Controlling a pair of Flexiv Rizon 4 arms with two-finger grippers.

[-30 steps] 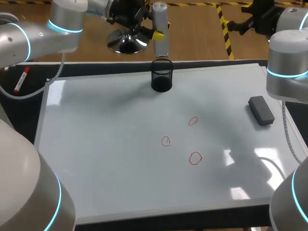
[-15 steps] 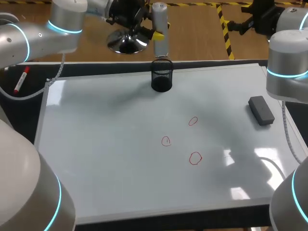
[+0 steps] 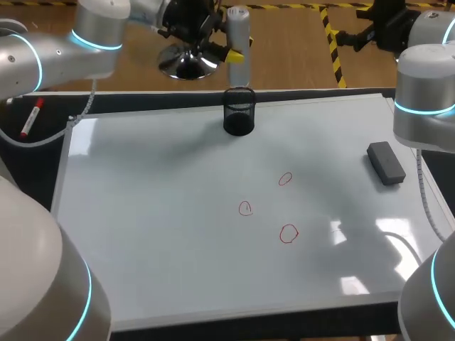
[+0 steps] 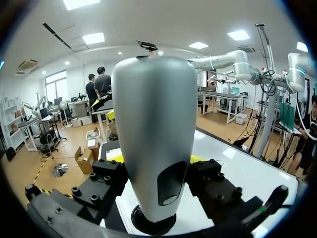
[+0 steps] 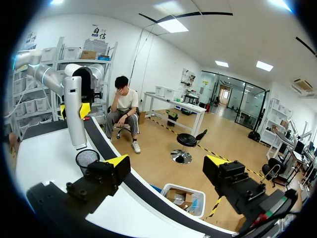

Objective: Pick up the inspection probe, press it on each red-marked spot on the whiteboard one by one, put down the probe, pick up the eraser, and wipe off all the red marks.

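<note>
Probe (image 3: 237,42) over mesh cup (image 3: 239,114).

probe (image 3: 237,39) still held up, clear of mesh cup (image 3: 239,114)

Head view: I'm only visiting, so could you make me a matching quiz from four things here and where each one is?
1. probe
2. eraser
3. mesh cup
4. red marker

A. lying on the whiteboard's right side
B. off the board, to its left
C. held in the left gripper
D. standing at the board's far edge

Pairs: 1-C, 2-A, 3-D, 4-B.
</note>
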